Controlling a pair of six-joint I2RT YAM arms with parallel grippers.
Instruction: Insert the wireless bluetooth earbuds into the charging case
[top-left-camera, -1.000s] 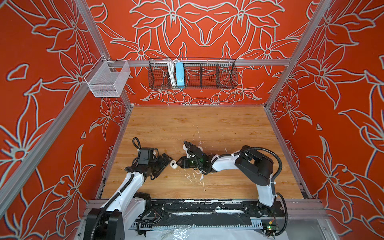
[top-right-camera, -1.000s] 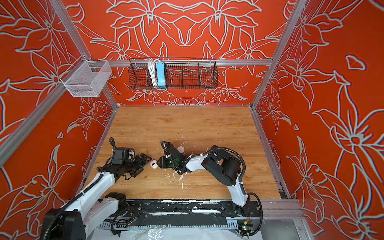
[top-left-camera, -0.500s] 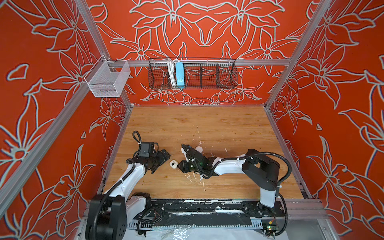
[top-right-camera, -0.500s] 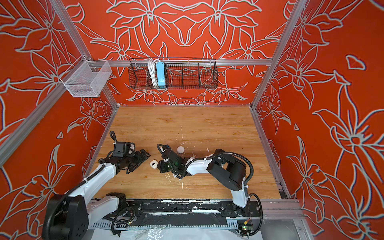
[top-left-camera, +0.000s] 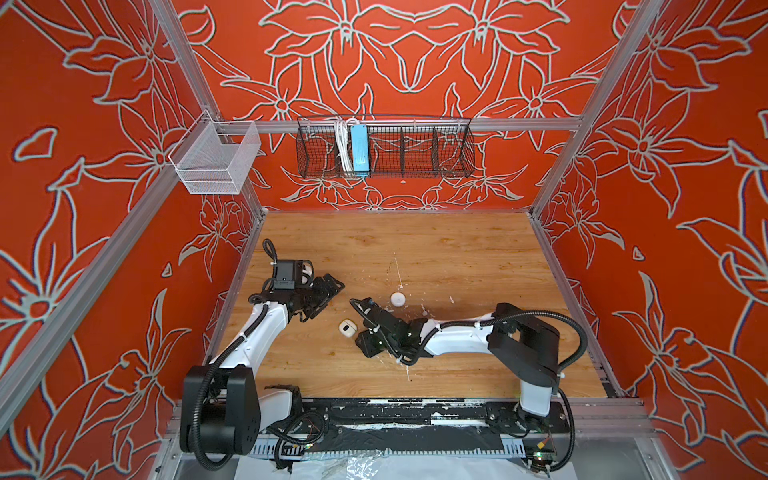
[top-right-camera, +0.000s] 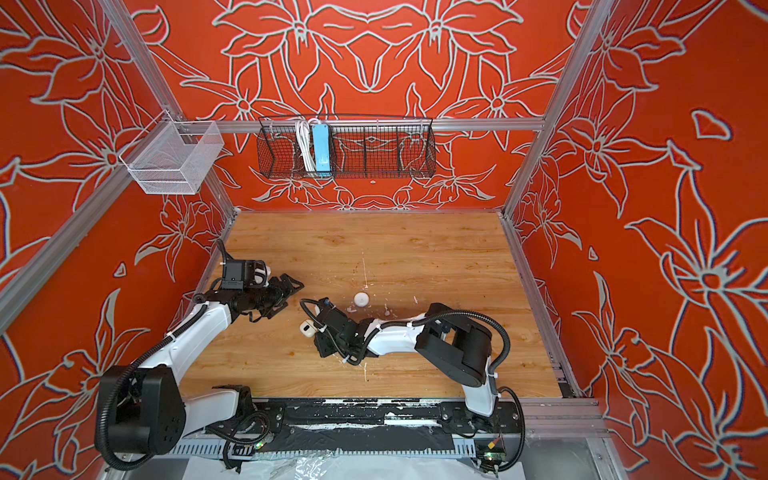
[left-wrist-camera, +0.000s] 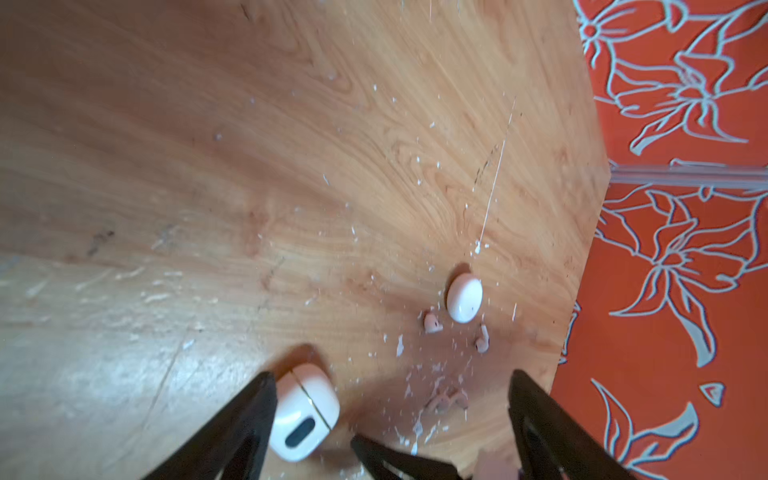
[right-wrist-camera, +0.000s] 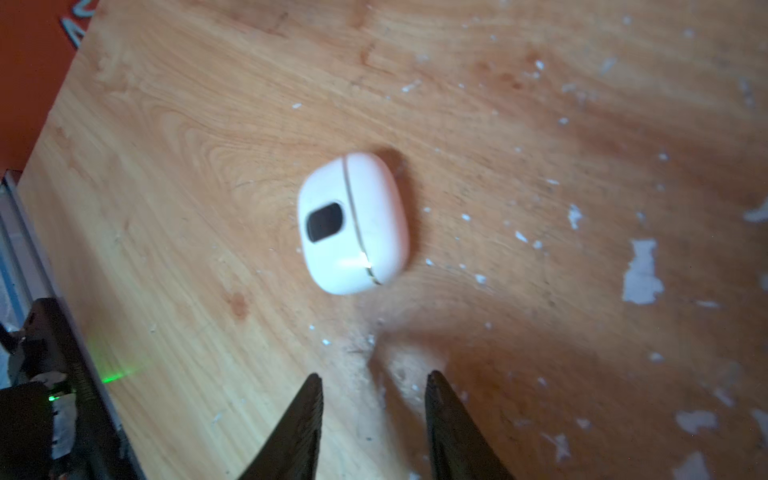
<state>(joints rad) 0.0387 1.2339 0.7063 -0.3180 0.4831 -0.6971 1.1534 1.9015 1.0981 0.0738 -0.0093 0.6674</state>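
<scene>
Left gripper (left-wrist-camera: 390, 380), jaws wide and empty, hung near the smooth, pebble-shaped, closed charging case (top-left-camera: 347, 328) on the flecked woodgrain table (top-left-camera: 415, 249). Right gripper (right-wrist-camera: 374, 377) was just beside it, jaws apart and empty. Tiny earbuds (left-wrist-camera: 432, 323) lay beside a round white case (top-left-camera: 397, 299), with open board beyond.

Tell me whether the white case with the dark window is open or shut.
Shut: the case shows only a thin seam between lid and body, no gap.
</scene>
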